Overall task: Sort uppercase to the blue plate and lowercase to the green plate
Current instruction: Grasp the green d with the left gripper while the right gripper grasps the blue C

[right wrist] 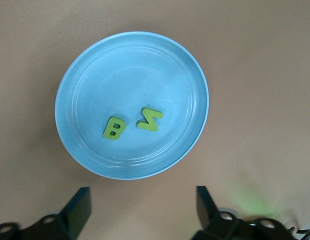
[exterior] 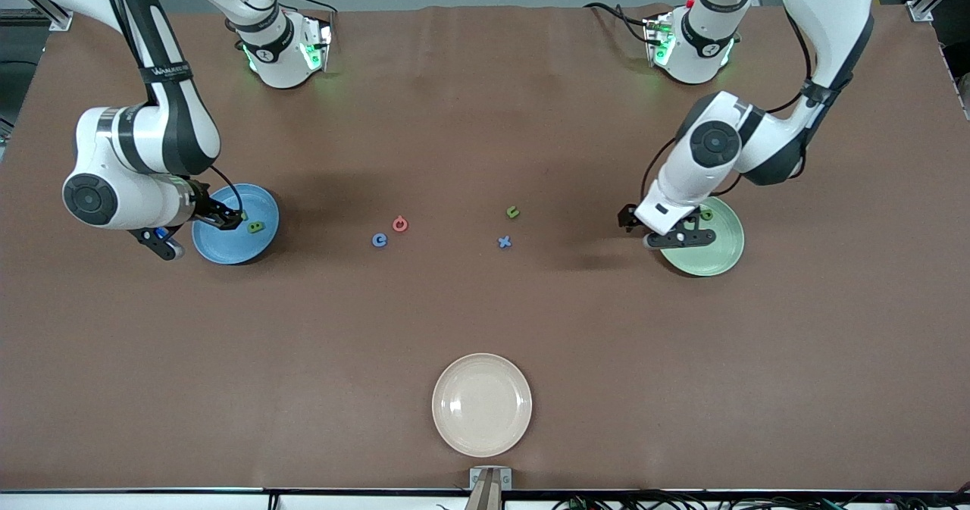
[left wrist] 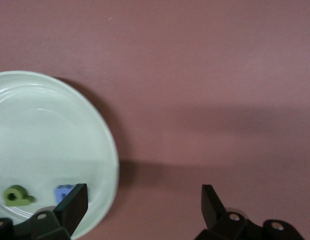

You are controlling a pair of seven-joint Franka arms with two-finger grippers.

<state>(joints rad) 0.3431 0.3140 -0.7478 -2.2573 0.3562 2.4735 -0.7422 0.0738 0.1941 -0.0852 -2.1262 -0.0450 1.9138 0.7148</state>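
The blue plate [exterior: 227, 252] lies toward the right arm's end and holds the green B [exterior: 256, 227] and the green N [right wrist: 149, 119]; the B also shows in the right wrist view [right wrist: 113, 128]. My right gripper [exterior: 163, 246] is open and empty over this plate [right wrist: 130, 65]. The green plate [exterior: 712, 260] lies toward the left arm's end and holds the green p [exterior: 707, 214] and a blue letter [left wrist: 65, 191], partly hidden. My left gripper [exterior: 682, 239] is open and empty over that plate's rim [left wrist: 45, 130]. The blue C [exterior: 380, 240], red O [exterior: 400, 224], green u-like letter [exterior: 513, 211] and blue x [exterior: 505, 242] lie mid-table.
A cream plate [exterior: 482, 404] sits mid-table, nearest the front camera. The brown table surface stretches between the plates.
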